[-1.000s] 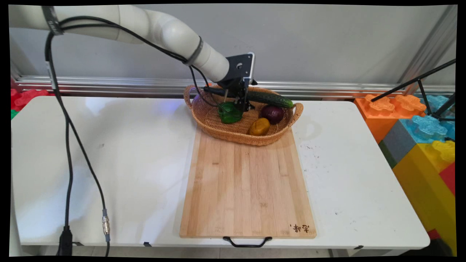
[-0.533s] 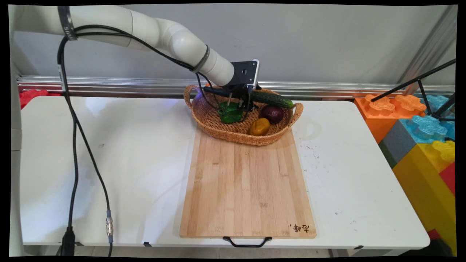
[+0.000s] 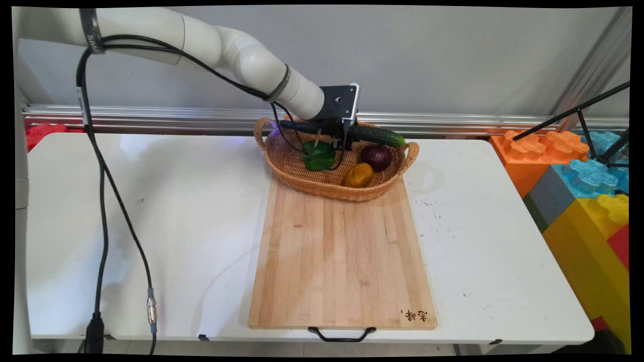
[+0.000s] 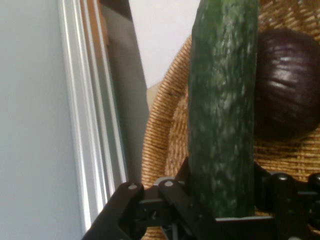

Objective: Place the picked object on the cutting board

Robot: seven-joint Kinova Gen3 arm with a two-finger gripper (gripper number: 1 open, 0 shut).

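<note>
The white arm reaches in from the upper left of the frame, and its black gripper (image 3: 344,143) sits over the far side of a woven wicker basket (image 3: 302,173). In the hand view the jaws are closed on a dark green cucumber (image 4: 222,110), which runs up the middle of that picture between the black linkage, with a purple onion (image 4: 287,82) lying just to its right on the basket weave. In the main view the cucumber (image 3: 377,136) lies along the basket's far rim at the upper centre of the frame; nearer the camera inside the basket are a green bell pepper (image 3: 318,155), the purple onion (image 3: 376,157) and a yellow-brown potato (image 3: 358,175). The basket rests on the far end of a long bamboo cutting board (image 3: 342,261), which has a black handle (image 3: 342,334) at its near edge and a small burnt mark at its lower right corner. The board lies on a white table (image 3: 166,226) with a scuffed surface. Behind the table runs an aluminium rail (image 3: 151,118) below a grey wall (image 3: 453,55). At the right of the frame stand large plastic building blocks (image 3: 578,176) in orange, blue and yellow, and red blocks (image 3: 43,133) show at the left edge. Black cables (image 3: 103,201) hang from the arm down the left side.
</note>
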